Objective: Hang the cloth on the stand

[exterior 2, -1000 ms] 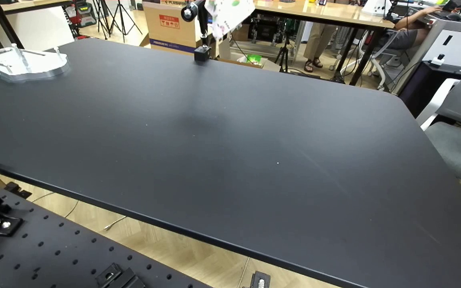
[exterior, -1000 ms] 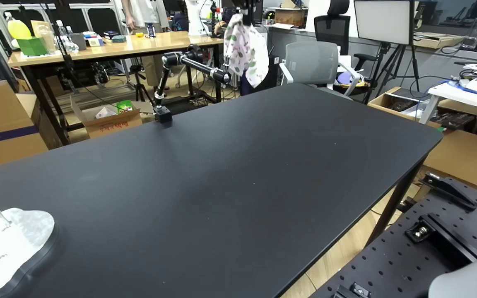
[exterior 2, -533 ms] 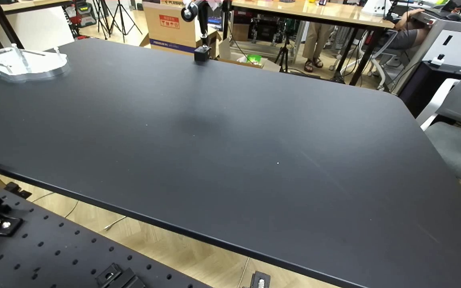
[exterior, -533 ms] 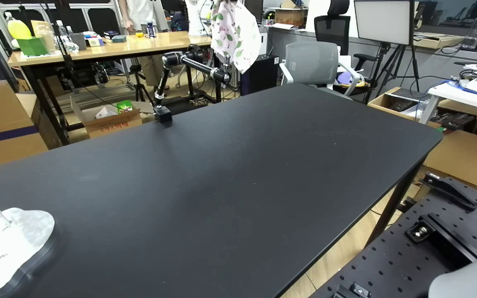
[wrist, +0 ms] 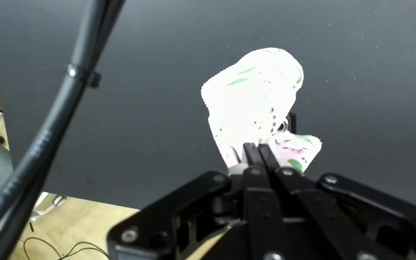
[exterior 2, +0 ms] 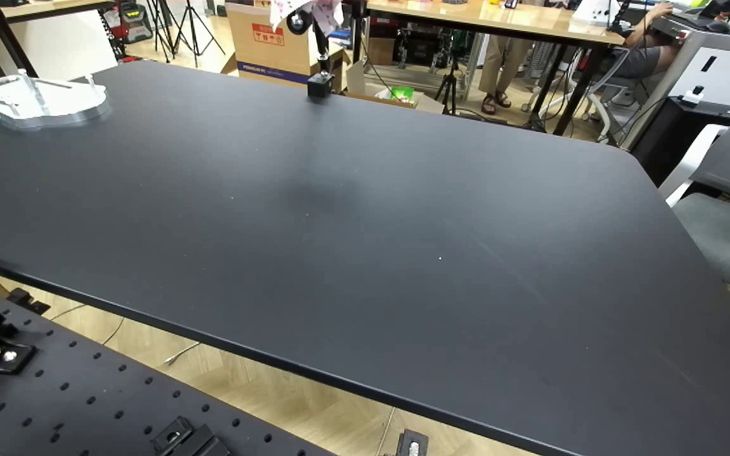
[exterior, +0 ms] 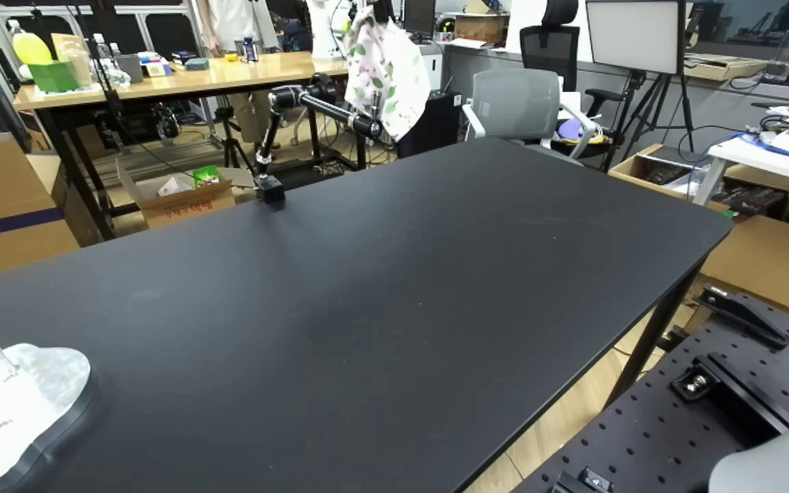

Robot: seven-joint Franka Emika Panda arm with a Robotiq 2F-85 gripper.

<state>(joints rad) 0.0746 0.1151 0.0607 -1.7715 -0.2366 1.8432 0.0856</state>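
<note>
The hanging step looks to be in hand: the gripper (wrist: 259, 146) has the cloth (wrist: 253, 94) in the air by the stand (exterior: 326, 108), and letting go seems not yet done. In the wrist view the fingers (wrist: 252, 155) lie almost against each other, with hardly a gap, and they appear to pinch a gathered part of the cloth at their tips. The rest droops below the gripper, off the table (exterior: 394, 294). In an exterior view the end of the stand's arm sits below the gripper and overlaps the hanging cloth; whether the two touch, I cannot tell. A small dark piece (wrist: 293, 123) beside the cloth, beneath the gripper, is probably part of the stand. The next move likely calls for lowering until the cloth folds over that arm, then parting the fingers and lifting away without dragging it off.
</note>
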